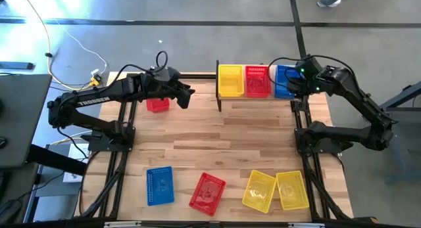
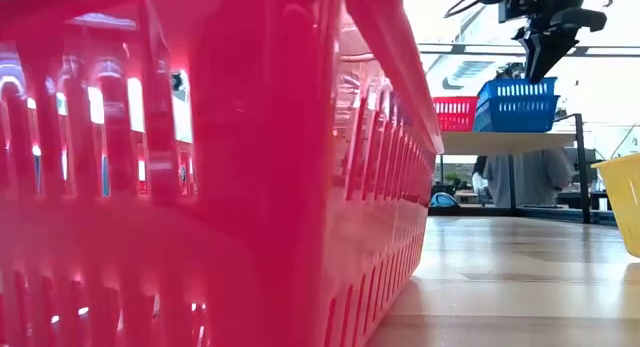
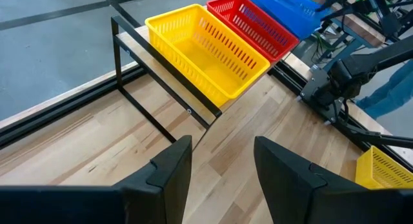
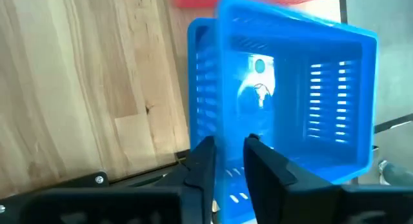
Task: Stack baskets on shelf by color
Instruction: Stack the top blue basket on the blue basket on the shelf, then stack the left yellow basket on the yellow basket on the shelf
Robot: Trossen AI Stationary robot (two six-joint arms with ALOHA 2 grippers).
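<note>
A low shelf (image 1: 256, 98) stands at the table's far edge. It carries a yellow basket (image 1: 230, 80), a red basket (image 1: 258, 81) and a blue basket (image 1: 284, 82) side by side. My right gripper (image 1: 291, 85) is over the blue basket's right end, opening to let go of it. My left gripper (image 1: 187, 96) hangs open left of the shelf and touches nothing. Beside it a red basket (image 1: 158, 105) lies on the table. Along the near edge lie a blue basket (image 1: 159, 185), a red one (image 1: 208, 192) and two yellow ones (image 1: 260, 190) (image 1: 292, 190). My right gripper (image 4: 229, 150) has the rim of the blue basket's near wall between its two fingers, one finger inside the basket and one outside. The fingers (image 2: 533, 75) come from above, pointing down. The basket stands upright on the shelf's right end (image 2: 500, 142).
The red basket at the near edge (image 2: 200, 187) fills most of the low view. The middle of the table (image 1: 217, 142) is bare wood between the two arm bases. A person stands beyond the table, behind the shelf (image 2: 540, 177). Cables lie on the floor to the left (image 1: 72, 64).
</note>
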